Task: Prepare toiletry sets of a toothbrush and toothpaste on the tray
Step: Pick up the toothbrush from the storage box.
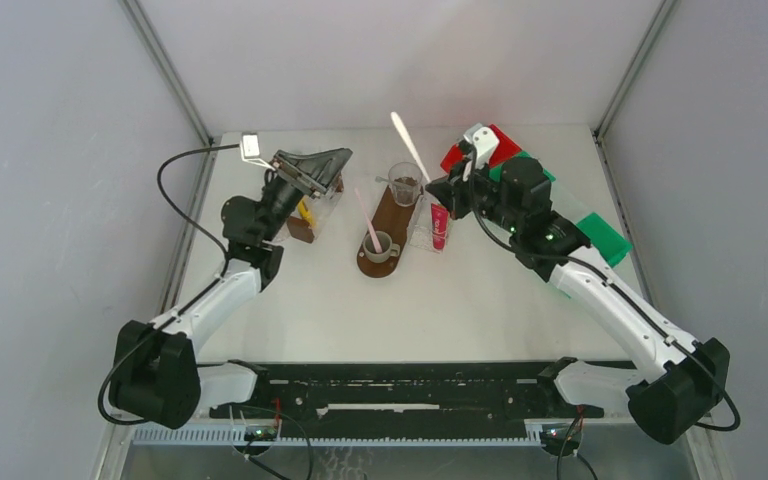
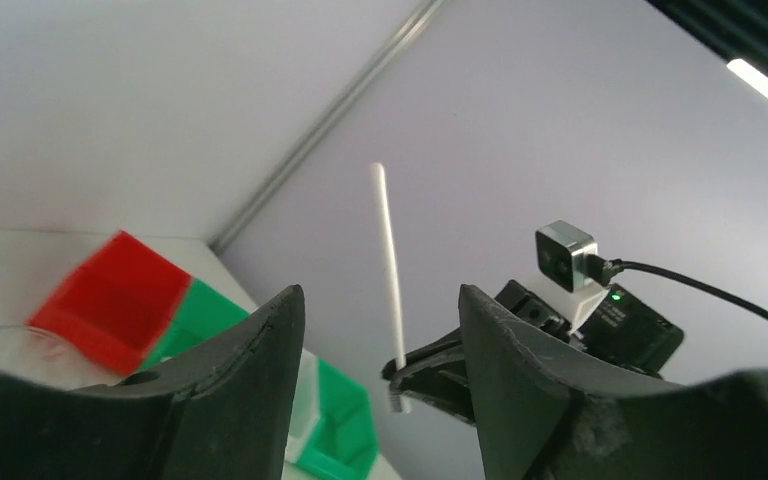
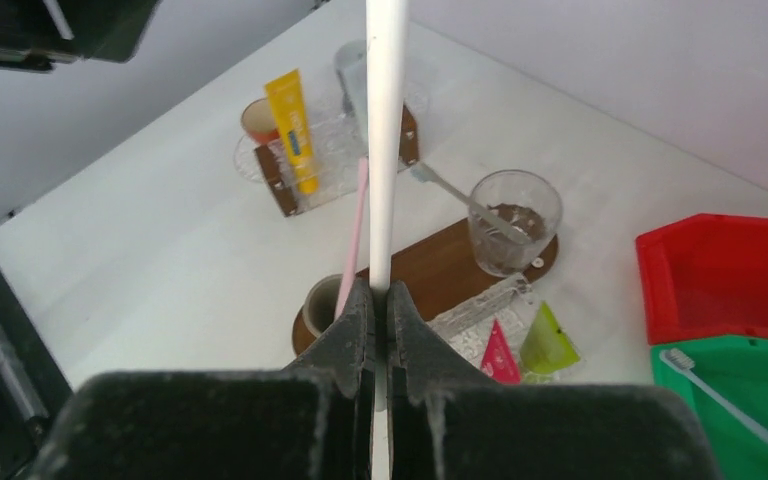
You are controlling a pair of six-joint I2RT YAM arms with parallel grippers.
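Observation:
My right gripper [image 1: 438,188] is shut on a white toothbrush [image 1: 409,145] and holds it upright, a little tilted, in the air beside the brown wooden tray [image 1: 392,215]. In the right wrist view the handle [image 3: 385,150] rises from between the closed fingers [image 3: 355,330]. On the tray stand a glass [image 3: 515,215] and a small mug [image 3: 318,305] holding a pink toothbrush [image 3: 352,235]. A pink-red toothpaste tube [image 3: 500,355] and a lime green one [image 3: 548,342] sit in a clear holder right of the tray. My left gripper [image 1: 338,160] is open, empty and raised.
A clear rack with a yellow tube [image 3: 293,130] stands left of the tray under my left gripper. A red bin [image 3: 730,275] and a green bin [image 3: 760,370] stand at the right; another white toothbrush [image 3: 730,410] lies in the green one.

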